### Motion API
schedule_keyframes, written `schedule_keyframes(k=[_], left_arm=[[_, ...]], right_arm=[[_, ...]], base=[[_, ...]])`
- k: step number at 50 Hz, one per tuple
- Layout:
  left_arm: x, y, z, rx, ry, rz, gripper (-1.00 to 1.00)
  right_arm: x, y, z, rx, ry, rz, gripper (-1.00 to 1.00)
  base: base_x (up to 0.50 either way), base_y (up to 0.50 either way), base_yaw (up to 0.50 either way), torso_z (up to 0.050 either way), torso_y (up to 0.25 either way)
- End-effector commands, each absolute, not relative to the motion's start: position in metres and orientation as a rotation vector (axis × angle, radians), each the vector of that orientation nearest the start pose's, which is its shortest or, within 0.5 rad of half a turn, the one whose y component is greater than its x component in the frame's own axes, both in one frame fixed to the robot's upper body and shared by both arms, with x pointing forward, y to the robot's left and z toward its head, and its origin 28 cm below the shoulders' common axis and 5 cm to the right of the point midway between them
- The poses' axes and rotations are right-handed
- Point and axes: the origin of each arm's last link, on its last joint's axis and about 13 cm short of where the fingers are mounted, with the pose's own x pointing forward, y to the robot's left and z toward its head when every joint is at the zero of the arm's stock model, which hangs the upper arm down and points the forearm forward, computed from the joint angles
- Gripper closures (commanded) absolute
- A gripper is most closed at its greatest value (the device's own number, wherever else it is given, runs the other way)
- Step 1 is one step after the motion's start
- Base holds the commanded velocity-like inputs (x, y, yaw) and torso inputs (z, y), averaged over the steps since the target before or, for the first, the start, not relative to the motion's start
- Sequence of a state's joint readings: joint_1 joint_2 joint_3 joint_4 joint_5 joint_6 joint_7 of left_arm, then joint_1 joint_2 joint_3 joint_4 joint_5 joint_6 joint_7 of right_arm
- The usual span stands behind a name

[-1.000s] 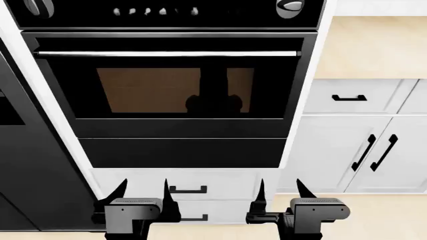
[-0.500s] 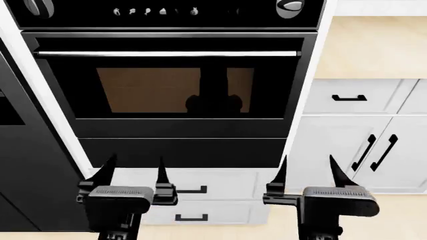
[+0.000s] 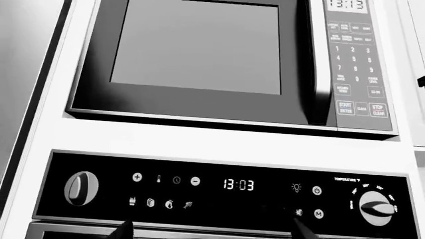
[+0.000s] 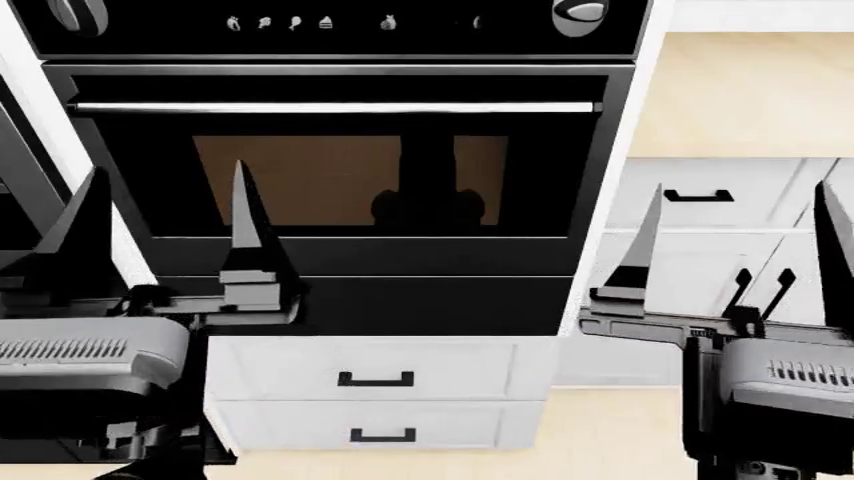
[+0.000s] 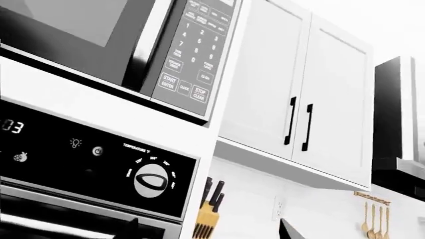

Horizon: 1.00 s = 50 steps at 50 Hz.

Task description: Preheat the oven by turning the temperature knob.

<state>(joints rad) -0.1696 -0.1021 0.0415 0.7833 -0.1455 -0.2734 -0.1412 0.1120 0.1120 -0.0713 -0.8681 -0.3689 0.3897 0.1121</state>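
The black oven point(image 4: 347, 255) fills the head view, with its brownish window point(image 4: 300, 180) and silver bar handle point(image 4: 334, 107). Its control panel point(image 3: 219, 199) shows a digital display point(image 3: 238, 184). The temperature knob point(image 3: 375, 208), silver with degree marks around it, sits at the panel's right end. It also shows in the right wrist view point(image 5: 151, 180) and is cut off at the head view's top edge point(image 4: 581, 12). A like silver knob point(image 3: 81, 188) sits at the panel's left end. My left gripper point(image 4: 167, 235) and right gripper point(image 4: 741, 250) are both open, empty and well below the knobs.
A microwave point(image 3: 199, 50) sits above the oven. White drawers point(image 4: 374, 380) lie below it, white cabinets with black handles point(image 4: 747, 300) to its right. Upper cabinets point(image 5: 299, 99), a knife block point(image 5: 207, 214) and hanging utensils point(image 5: 371, 219) are at right. A dark appliance point(image 4: 27, 200) stands at left.
Both grippers have risen from the drawer level to the oven door's height, and look larger and farther apart. The oven and its knobs have not moved.
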Motion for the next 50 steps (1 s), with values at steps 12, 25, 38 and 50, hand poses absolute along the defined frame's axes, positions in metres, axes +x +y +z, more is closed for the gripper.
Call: schedule_keyframes(k=[12,25,38,50], left_arm=[[0.190,0.209,0.205,-0.076,-0.748,-0.003,-1.00],[0.184,0.210,0.206,-0.113,-0.761,-0.074,-1.00],[0.183,0.209,0.206,-0.102,-0.760,-0.077,-1.00],[0.182,0.209,0.207,-0.101,-0.761,-0.079,-1.00]], right_arm=[[0.170,-0.115,0.201,-0.347,-0.715,-0.249,-1.00],[0.165,-0.113,0.201,-0.352,-0.723,-0.238,-1.00],[0.163,-0.113,0.202,-0.354,-0.724,-0.238,-1.00],[0.161,-0.113,0.202,-0.350,-0.742,-0.216,-1.00]], base=[[0.00,0.00,0.00,0.000,0.000],[0.00,0.00,0.00,0.025,0.000],[0.00,0.00,0.00,0.050,0.000],[0.02,0.00,0.00,0.050,0.000]])
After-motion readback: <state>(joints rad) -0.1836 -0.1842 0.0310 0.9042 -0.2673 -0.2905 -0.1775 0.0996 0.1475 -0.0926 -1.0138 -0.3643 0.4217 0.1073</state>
